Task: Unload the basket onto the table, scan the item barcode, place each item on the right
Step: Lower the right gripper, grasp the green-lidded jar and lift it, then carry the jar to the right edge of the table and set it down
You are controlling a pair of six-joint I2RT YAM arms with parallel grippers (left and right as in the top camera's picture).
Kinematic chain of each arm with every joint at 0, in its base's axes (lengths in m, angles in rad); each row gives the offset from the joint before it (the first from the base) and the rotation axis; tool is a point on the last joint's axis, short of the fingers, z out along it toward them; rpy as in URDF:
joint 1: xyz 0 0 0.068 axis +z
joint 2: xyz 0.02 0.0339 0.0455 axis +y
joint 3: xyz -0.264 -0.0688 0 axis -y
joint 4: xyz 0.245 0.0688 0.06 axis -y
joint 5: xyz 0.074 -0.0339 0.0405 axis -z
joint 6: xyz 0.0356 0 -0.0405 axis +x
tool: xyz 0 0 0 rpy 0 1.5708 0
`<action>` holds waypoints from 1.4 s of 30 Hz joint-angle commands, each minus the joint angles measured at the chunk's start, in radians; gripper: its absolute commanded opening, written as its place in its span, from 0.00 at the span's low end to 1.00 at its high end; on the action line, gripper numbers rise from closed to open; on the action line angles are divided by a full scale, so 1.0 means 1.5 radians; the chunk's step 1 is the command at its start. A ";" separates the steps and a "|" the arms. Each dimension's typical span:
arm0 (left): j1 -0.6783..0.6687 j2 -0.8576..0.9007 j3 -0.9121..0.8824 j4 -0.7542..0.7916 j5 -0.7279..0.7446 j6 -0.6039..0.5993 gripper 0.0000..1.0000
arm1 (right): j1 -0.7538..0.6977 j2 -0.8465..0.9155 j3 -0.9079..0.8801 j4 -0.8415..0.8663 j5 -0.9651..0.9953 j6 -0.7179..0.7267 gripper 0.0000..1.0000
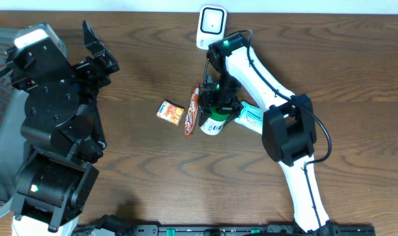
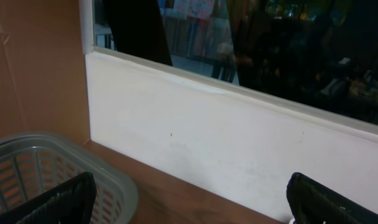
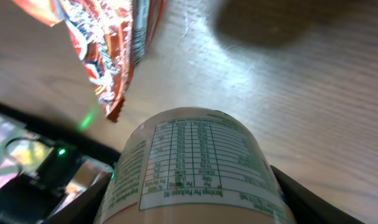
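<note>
Half the bottle [image 1: 213,126] apparently hidden under right pincer [image 1: 219,106].

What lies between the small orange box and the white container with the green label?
A long orange-red snack packet lies there, between the orange box and the white container. The overhead view shows it.

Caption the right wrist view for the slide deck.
Right claw gripping a labelled cylindrical container, nutrition panel facing the camera, orange snack wrapper beside it on the wooden table.
</note>
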 commanded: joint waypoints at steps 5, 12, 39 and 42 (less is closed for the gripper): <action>0.002 0.000 0.004 0.003 -0.009 0.006 0.98 | -0.021 -0.002 0.017 -0.017 -0.072 -0.022 0.60; 0.002 0.000 0.004 0.003 -0.009 0.006 0.98 | -0.024 -0.002 0.017 -0.022 -0.072 -0.022 0.61; 0.002 0.000 0.004 0.003 -0.009 0.006 0.98 | -0.197 -0.034 0.379 -0.024 -0.105 -0.017 0.59; 0.002 0.000 0.004 0.003 -0.009 0.006 0.98 | -0.232 -0.093 0.416 -0.024 -0.080 -0.017 0.59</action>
